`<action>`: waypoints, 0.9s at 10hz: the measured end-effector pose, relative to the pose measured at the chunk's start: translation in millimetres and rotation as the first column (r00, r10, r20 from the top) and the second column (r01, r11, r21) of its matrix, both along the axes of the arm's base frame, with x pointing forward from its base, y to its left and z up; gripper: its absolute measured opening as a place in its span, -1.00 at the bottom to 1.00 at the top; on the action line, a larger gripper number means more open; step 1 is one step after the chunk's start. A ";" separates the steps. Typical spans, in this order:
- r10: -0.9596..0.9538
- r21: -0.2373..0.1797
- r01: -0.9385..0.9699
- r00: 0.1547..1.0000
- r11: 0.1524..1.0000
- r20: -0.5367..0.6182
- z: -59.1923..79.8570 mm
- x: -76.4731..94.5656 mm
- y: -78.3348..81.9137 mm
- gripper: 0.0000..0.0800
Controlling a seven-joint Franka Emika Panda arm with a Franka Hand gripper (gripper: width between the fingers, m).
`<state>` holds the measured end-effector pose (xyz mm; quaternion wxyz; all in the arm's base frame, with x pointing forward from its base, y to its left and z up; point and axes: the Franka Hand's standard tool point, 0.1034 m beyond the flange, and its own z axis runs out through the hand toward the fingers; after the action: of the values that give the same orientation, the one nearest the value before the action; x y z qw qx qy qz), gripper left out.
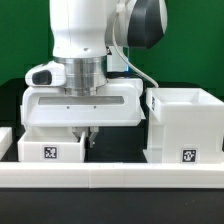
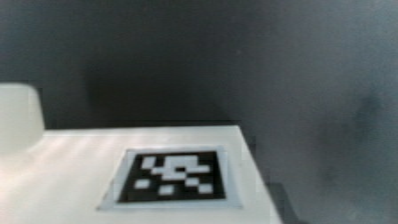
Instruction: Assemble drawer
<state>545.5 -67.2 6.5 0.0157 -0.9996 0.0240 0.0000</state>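
White plastic is filling most of the exterior view. A small open-topped tray (image 1: 38, 142) is sitting on the exterior view's left. A larger open box (image 1: 185, 115) is standing on the right, apart from it, with black table (image 1: 118, 150) showing between them. Each is showing a square black-and-white tag on its near face: the tray tag (image 1: 50, 152) and the box tag (image 1: 188, 155). Both are standing just behind the long low wall (image 1: 110, 178) running across the front.

The arm (image 1: 85, 40) is hanging straight down over the tray, and its broad white body is hiding the tray's top. The gripper (image 1: 88, 139) is reaching down at the tray's right-hand end, either beside its wall or just inside it; I cannot tell which. The grey fingers (image 1: 86, 132) are showing as two prongs against the table, and the claw is nearly closed, but I cannot tell whether it is gripping anything.

A white part (image 1: 5, 140) is peeking in at the exterior view's left edge.

The wrist view is showing a flat white face (image 2: 80, 150) carrying a blurred square marker (image 2: 173, 178), with dark table lying beyond it. A pale rounded shape (image 2: 15, 112) is sitting at the picture's edge, too blurred to identify.
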 end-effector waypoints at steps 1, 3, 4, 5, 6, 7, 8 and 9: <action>0.000 0.000 0.000 1.000 1.000 0.000 0.0 0.0 0.0 -0.90; 0.000 0.000 0.000 1.000 1.000 0.000 0.0 0.0 0.0 -0.90; 0.000 0.000 0.000 1.000 1.000 0.000 0.0 0.0 0.0 -0.90; 0.000 0.000 0.000 1.000 1.000 0.000 0.0 0.0 0.0 -0.90; 0.031 -0.002 -0.031 1.000 1.000 0.000 0.5 -0.8 0.0 -0.90; 0.108 -0.001 -0.108 0.994 0.994 0.000 2.7 -4.9 1.5 -0.90; 0.162 0.002 -0.162 0.987 0.987 -0.006 4.5 -8.4 2.5 -0.90; 0.179 0.005 -0.179 0.984 0.984 -0.010 6.0 -10.4 0.6 -0.90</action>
<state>535.1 -66.6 12.5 0.0175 -0.9976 -0.0660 0.0066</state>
